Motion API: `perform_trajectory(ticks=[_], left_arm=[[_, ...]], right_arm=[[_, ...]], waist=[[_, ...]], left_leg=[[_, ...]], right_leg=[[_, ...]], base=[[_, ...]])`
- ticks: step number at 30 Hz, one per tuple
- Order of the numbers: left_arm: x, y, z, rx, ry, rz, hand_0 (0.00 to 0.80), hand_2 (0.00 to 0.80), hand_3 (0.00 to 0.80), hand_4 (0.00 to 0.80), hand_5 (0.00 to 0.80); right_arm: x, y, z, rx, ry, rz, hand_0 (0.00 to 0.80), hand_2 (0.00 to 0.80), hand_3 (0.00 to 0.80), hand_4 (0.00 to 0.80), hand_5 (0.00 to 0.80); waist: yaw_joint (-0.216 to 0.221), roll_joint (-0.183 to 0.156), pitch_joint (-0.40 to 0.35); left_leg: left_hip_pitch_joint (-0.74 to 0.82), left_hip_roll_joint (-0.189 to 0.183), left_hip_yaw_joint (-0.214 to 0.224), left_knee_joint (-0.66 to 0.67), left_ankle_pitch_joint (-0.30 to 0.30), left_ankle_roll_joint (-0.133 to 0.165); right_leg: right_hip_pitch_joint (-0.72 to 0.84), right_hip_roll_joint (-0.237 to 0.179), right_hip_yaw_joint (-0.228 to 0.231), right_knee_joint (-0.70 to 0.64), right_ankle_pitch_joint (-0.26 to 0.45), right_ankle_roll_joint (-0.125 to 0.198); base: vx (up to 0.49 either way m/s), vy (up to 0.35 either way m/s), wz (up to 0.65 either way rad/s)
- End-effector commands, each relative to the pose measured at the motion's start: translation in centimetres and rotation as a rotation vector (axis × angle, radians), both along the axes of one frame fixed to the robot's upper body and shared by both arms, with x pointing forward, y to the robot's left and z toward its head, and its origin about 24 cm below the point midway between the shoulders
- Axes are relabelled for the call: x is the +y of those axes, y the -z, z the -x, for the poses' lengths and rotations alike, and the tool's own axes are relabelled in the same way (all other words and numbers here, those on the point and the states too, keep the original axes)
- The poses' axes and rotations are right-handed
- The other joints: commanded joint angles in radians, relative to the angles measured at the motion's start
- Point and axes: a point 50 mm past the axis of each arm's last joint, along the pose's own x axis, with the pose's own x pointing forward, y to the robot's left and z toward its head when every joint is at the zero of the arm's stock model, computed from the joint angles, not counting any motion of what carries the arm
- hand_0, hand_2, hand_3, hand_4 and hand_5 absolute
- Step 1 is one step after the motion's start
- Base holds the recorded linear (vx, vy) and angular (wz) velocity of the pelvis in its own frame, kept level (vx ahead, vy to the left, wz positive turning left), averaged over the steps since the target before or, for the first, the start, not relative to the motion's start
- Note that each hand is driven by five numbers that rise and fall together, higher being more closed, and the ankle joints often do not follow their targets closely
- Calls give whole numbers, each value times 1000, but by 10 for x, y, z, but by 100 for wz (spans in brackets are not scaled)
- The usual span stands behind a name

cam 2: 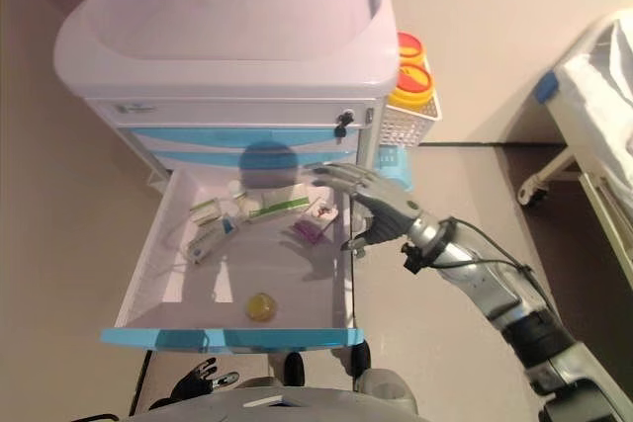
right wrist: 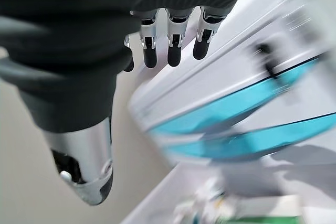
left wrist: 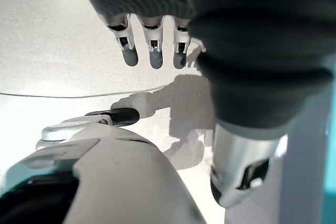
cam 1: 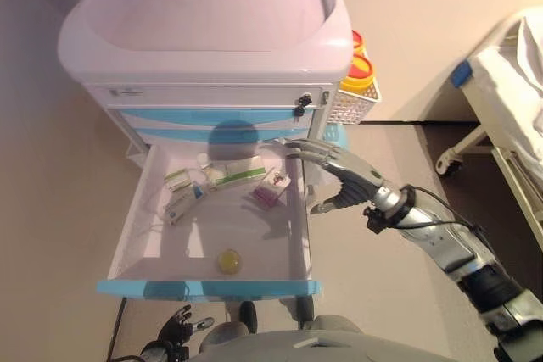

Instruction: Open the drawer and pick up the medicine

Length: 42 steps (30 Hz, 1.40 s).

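The white drawer (cam 1: 131, 235) with a blue front stands pulled out from the medical cart (cam 1: 212, 31). Inside lie several medicine packs: a green-and-white box (cam 1: 237, 177), a white-blue pack (cam 1: 182, 203), a purple pack (cam 1: 265, 197) and a small yellow round thing (cam 1: 229, 260). My right hand (cam 1: 339, 177) is open, fingers straight, above the drawer's right wall near its back, holding nothing. My left hand (cam 1: 178, 325) hangs low below the drawer front, fingers relaxed.
A white mesh basket (cam 1: 352, 103) with yellow-red containers (cam 1: 361, 69) hangs on the cart's right side. A bed with white sheets (cam 1: 509, 82) and a caster stands at the right. Closed blue drawers (cam 1: 212, 116) are above the open one.
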Motion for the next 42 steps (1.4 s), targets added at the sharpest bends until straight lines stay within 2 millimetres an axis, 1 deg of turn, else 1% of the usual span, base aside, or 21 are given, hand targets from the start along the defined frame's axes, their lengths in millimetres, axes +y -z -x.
perform_trajectory(ticks=[1, 3, 5, 6, 10, 14, 17, 22, 26, 30, 36, 42], left_arm=[[8, -5, -19, -12, 78, -44, 0, 0, 0, 0, 0], [8, -7, -29, -28, 88, -42, 0, 0, 0, 0, 0], [7, -8, -34, -39, 101, -43, 0, 0, 0, 0, 0], [7, -9, -36, -45, 113, -44, 0, 0, 0, 0, 0], [6, -11, -42, -52, 155, -49, 0, 0, 0, 0, 0], [8, -11, -40, -35, 175, -57, 0, 0, 0, 0, 0], [9, -9, -34, -11, 182, -63, 0, 0, 0, 0, 0], [11, -8, -25, 14, 204, -66, 0, 0, 0, 0, 0], [8, -8, -26, -11, 198, -49, 0, 0, 0, 0, 0], [4, -9, -28, -37, 214, -37, 0, 0, 0, 0, 0], [3, -10, -31, -54, 229, -33, 0, 0, 0, 0, 0], [4, -10, -32, -51, 236, -42, 0, 0, 0, 0, 0]], right_arm=[[23, 0, -4, -13, -96, 73, 0, 0, 0, 0, 0], [31, 16, -11, 20, -96, 152, 0, 0, 0, 0, 0], [34, 33, -16, 40, -85, 225, 0, 0, 0, 0, 0], [35, 44, -19, 50, -72, 267, 0, 0, 0, 0, 0], [33, 70, -29, 73, -14, 391, 0, 0, 0, 0, 0], [29, 91, -36, 87, 41, 489, 0, 0, 0, 0, 0], [25, 107, -39, 97, 82, 535, 0, 0, 0, 0, 0], [25, 120, -41, 115, 134, 539, 0, 0, 0, 0, 0], [25, 129, -42, 110, 192, 528, 0, 0, 0, 0, 0], [26, 138, -39, 110, 208, 543, 0, 0, 0, 0, 0], [27, 143, -39, 122, 213, 557, 0, 0, 0, 0, 0], [31, 148, -35, 125, 176, 577, 0, 0, 0, 0, 0]], waist=[[60, -49, -7], [88, -48, -7], [109, -47, -8], [126, -46, -8], [173, -42, -4], [210, -37, 3], [237, -34, 9], [267, -32, 9], [280, -25, 12], [291, -20, 18], [304, -16, 23], [313, -17, 24]], left_leg=[[-43, -63, -56, 52, -106, 10], [-47, -67, -84, 51, -101, 8], [-48, -69, -107, 47, -95, 6], [-49, -69, -122, 41, -91, 3], [-60, -70, -170, 28, -72, -7], [-75, -73, -208, 24, -56, -13], [-81, -73, -230, 20, -47, -16], [-84, -75, -257, 19, -39, -19], [-88, -78, -274, 19, -33, -19], [-96, -81, -283, 19, -28, -18], [-100, -85, -296, 17, -22, -17], [-101, -86, -301, 14, -18, -15]], right_leg=[[-2, -52, -31, 74, -66, 78], [7, -56, -56, 72, -72, 74], [16, -58, -79, 71, -77, 72], [21, -59, -95, 69, -79, 71], [32, -64, -150, 61, -84, 67], [36, -67, -194, 58, -87, 65], [44, -66, -221, 54, -90, 62], [56, -66, -251, 54, -94, 62], [59, -67, -263, 55, -94, 61], [56, -69, -272, 55, -92, 64], [57, -71, -282, 55, -91, 65], [59, -73, -289, 52, -87, 69]], base=[[26, -21, 32], [31, -33, 30], [40, -50, 50], [40, -62, 56], [18, -59, 47], [4, -49, 50], [6, -41, 27], [30, -26, 18], [14, 0, 11], [-8, -1, 13], [-6, 7, 5], [1, 4, 5]])
